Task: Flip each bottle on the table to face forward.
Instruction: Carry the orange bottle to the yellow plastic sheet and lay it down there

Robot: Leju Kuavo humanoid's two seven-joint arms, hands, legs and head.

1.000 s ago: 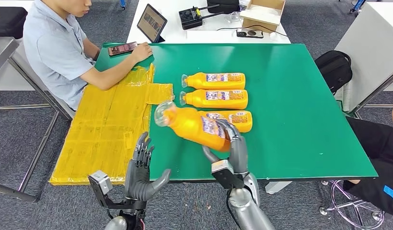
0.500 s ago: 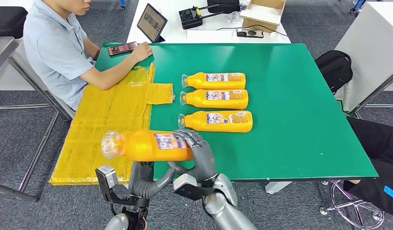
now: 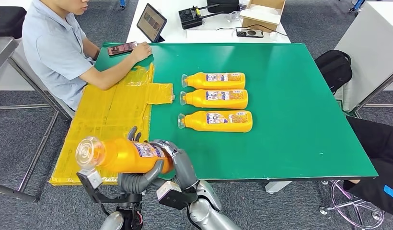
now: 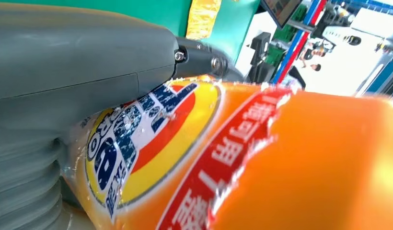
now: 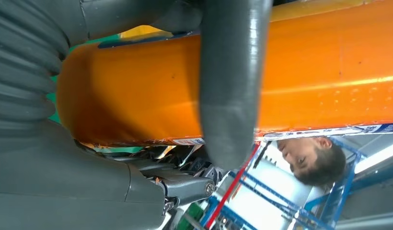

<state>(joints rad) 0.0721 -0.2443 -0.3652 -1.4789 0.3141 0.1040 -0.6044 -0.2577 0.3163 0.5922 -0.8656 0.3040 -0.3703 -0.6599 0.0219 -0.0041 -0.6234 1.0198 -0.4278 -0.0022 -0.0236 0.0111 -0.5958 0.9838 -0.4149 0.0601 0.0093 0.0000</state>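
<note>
Head view shows the orange bottle (image 3: 125,155) held on its side at about 7 o'clock from the counter's (image 3: 290,143) middle, over the near-left edge, its clear cap end (image 3: 85,149) pointing toward 9 o'clock. Both hands are on it: the right hand (image 3: 178,160) wraps its fingers around the base end, and the left hand (image 3: 137,178) cups the body from beneath with its thumb curled up the side. Three more bottles (image 3: 216,98) lie in a row on the green surface toward 12 o'clock, caps also at 9 o'clock. Judging by the glossy plastic and shrink label, this bottle looks stiff but slick, and probably weighty if full; mid-body, on the label, seems the surest hold. Yellow sheets (image 3: 108,124) lie at the counter's left, where a seated person (image 3: 60,48) rests a hand by a phone (image 3: 121,48).
</note>
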